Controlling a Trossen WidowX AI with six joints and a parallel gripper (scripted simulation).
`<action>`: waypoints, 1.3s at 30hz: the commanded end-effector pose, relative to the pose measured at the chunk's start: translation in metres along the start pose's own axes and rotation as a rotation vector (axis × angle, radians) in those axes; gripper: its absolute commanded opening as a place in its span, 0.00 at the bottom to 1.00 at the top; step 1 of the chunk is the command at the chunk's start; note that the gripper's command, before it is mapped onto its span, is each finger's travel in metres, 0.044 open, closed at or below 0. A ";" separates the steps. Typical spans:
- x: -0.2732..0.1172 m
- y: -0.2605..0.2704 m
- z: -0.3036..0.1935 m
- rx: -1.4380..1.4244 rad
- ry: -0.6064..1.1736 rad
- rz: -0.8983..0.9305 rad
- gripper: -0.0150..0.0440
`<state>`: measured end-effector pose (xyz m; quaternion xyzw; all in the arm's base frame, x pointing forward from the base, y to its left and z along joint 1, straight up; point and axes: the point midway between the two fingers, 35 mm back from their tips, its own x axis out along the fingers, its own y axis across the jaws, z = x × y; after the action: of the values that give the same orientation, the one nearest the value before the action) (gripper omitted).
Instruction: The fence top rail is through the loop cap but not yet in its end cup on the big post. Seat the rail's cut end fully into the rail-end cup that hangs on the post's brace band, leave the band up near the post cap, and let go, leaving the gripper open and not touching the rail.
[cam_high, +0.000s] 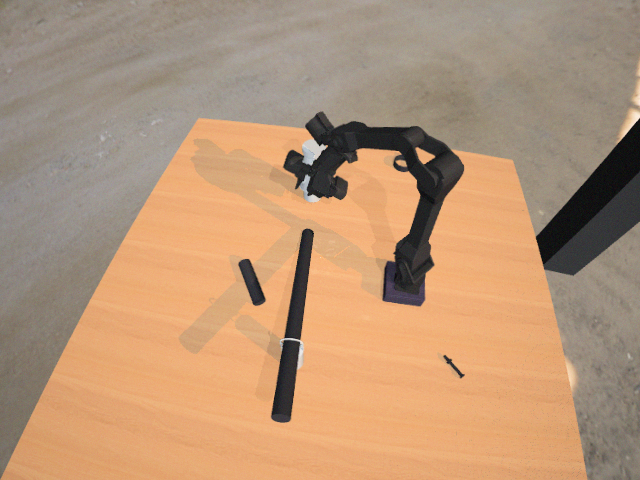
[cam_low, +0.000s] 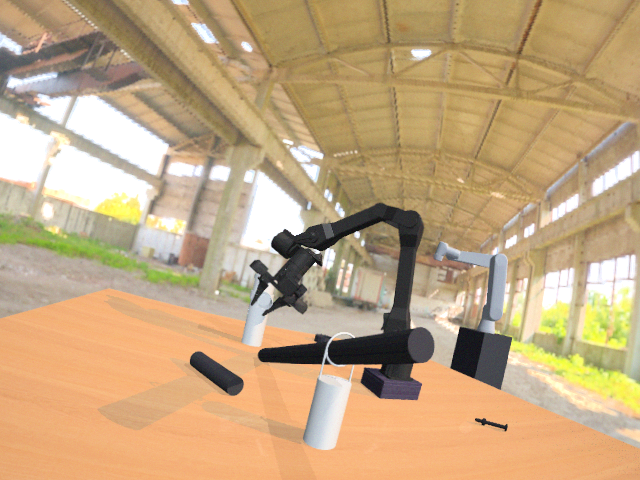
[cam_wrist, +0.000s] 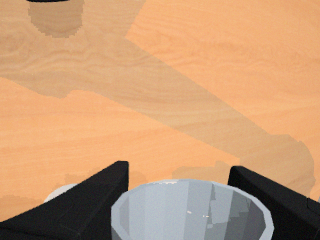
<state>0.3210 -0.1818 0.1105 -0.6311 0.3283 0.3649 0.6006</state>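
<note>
My gripper (cam_low: 258, 308) (cam_wrist: 179, 175) is shut on the pale grey rail-end cup (cam_low: 264, 298) (cam_wrist: 187, 212), its fingers on either side. The cup's open mouth shows in the wrist view. The cup is high on the white big post (cam_high: 311, 197) (cam_low: 253, 328); the gripper hides the brace band and most of the post's upper part. The long black rail (cam_high: 298, 304) (cam_low: 382, 349) passes through the white loop cap (cam_high: 299, 342) (cam_low: 323, 360) on the short white post (cam_high: 300, 359) (cam_low: 327, 413). The rail's far end is apart from the cup, on the near side of the big post.
A short black cylinder (cam_high: 251, 282) (cam_low: 216, 373) lies left of the rail. A black bolt (cam_high: 453, 366) (cam_low: 491, 424) lies at the right. A black ring (cam_high: 395, 164) lies behind the arm. The arm's purple base (cam_high: 404, 297) (cam_low: 391, 388) stands right of the rail.
</note>
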 end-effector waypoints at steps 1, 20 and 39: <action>-0.002 0.003 -0.001 -0.031 -0.014 0.000 0.25; -0.006 0.009 -0.002 -0.092 -0.049 0.000 0.25; -0.004 0.007 0.000 -0.079 -0.041 0.003 0.25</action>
<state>0.3127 -0.1827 0.1102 -0.6462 0.3023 0.3912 0.5814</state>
